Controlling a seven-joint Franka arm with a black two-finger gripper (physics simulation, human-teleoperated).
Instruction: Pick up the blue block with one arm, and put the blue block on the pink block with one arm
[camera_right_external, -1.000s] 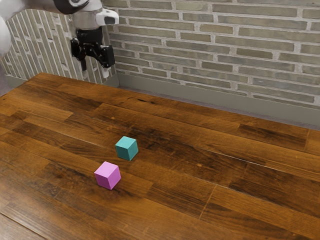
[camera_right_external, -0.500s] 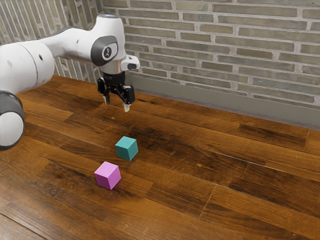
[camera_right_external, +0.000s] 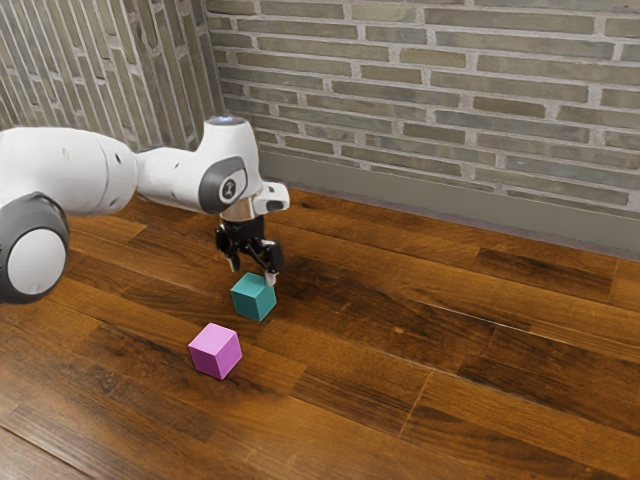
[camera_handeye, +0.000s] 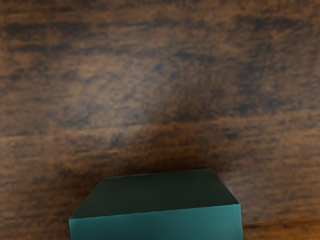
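A teal-blue block (camera_right_external: 253, 297) rests on the wooden table (camera_right_external: 450, 340) near its middle. My gripper (camera_right_external: 254, 270) hangs directly above the block, fingers open and spread a little wider than it, their tips just over its top edge. Nothing is held. A pink block (camera_right_external: 216, 350) lies on the table a short way in front of the blue one, toward the exterior view's lower left, apart from it. In the wrist view the blue block (camera_handeye: 157, 207) sits close under my hand on the dark wood.
A grey brick wall (camera_right_external: 450, 90) runs along the table's far edge and around the left corner. My white arm (camera_right_external: 90, 185) reaches in from the exterior view's left, low over the table.
My arm has swung down from high at the back-left corner and moved toward the blue block. The gripper now hangs just over it. Neither block has moved.
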